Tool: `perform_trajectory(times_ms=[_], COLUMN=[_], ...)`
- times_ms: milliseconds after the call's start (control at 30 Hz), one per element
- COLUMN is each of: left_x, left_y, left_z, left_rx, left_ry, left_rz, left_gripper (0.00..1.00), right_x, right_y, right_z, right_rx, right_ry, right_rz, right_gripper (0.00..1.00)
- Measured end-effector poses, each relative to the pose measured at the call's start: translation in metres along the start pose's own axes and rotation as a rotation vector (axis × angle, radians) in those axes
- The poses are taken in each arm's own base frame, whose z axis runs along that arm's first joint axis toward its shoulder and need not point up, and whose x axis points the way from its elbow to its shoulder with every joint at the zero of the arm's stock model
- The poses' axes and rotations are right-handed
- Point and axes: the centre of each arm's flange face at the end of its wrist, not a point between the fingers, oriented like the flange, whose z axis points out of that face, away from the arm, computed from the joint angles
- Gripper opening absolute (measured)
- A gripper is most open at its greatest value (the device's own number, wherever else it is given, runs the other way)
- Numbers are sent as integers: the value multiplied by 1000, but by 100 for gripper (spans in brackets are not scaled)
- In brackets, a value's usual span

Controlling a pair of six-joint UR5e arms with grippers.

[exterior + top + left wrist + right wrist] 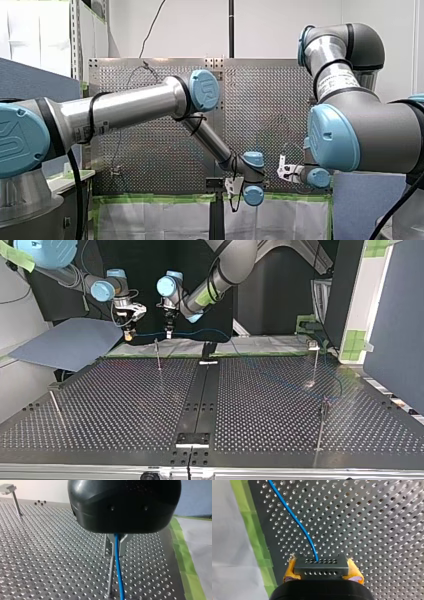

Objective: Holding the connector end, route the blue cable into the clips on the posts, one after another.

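In the right wrist view my right gripper (321, 563) is shut with its yellow pads (353, 571) on the dark connector block (321, 573). The blue cable (297, 521) leaves the block and runs out over the perforated table. In the left wrist view my left gripper (116, 553) has its metal fingers shut on the blue cable (119, 577), just above a thin post (110, 580). In the top view the cable (150, 333) spans from my right gripper (129, 334) to my left gripper (168, 334), beside the post (158, 355), then trails on toward a post (315, 362) at the view's right.
More thin posts stand at the top view's near left (56, 407) and near right (321, 427). A black rail (200, 405) runs down the table's middle. Green tape (186, 567) marks the table's edge beside my left gripper. A grey-blue board (70, 342) lies at the top view's left.
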Motion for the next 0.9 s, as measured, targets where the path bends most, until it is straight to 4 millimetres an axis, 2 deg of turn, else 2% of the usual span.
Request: perform_trajectory(times_ms=[267, 567, 900], left_x=[16, 17, 12], left_y=[10, 10, 10], left_z=[13, 15, 25], left_rx=[-11, -4, 5], left_ry=[25, 30, 11], left_rz=[21, 20, -28], left_gripper=[2, 2, 2], right_x=[-2, 2, -8], right_y=[9, 20, 30], right_z=[5, 10, 26], right_rx=[-12, -28, -35], right_ry=[1, 5, -19], right_rz=[2, 8, -12], right_gripper=[0, 0, 0])
